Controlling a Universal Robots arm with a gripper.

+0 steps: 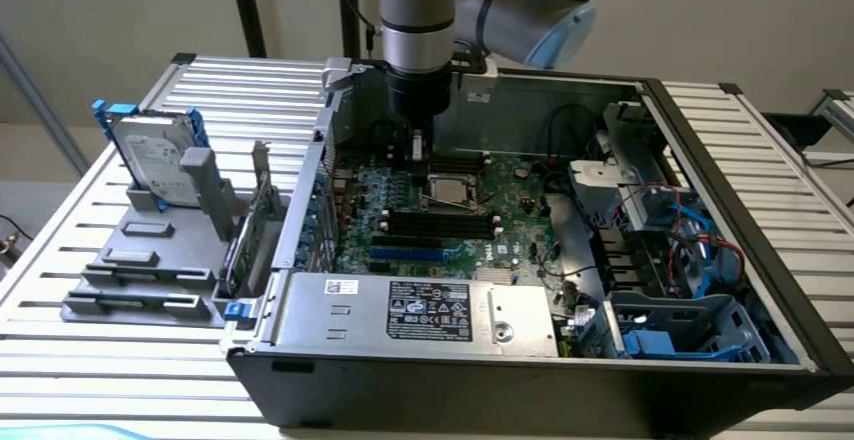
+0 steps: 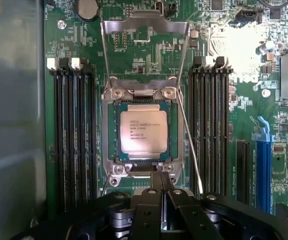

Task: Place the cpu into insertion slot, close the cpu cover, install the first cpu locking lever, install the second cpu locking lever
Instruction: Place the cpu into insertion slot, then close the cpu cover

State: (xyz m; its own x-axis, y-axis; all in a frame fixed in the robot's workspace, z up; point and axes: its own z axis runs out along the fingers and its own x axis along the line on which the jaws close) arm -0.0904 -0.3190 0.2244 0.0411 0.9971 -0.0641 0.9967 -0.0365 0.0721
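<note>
Green circuit board is what you get first in the exterior view, lying in the open computer case on the slatted metal table. Your arm comes straight down into the case. The gripper hangs just above the board, close to the insertion slot on its left side. Grey power supply sits at the near edge of the case. Off to the exterior view's left a hard drive stands in a grey holder, well apart from the work.

Now the wrist view, looking straight down: the cpu is lying flat inside the insertion slot, square to its silvery rim, printed face up. The cpu cover is open, swung away from the socket on its hinge, so you see board through its window. A locking lever runs aslant past one side of the socket, unlatched, between the socket and a bank of black memory slots; a second bank flanks the other side. Your gripper has its fingers pressed together with nothing between them, tips just beside the socket's edge opposite the hinge, clear of the cpu
</note>
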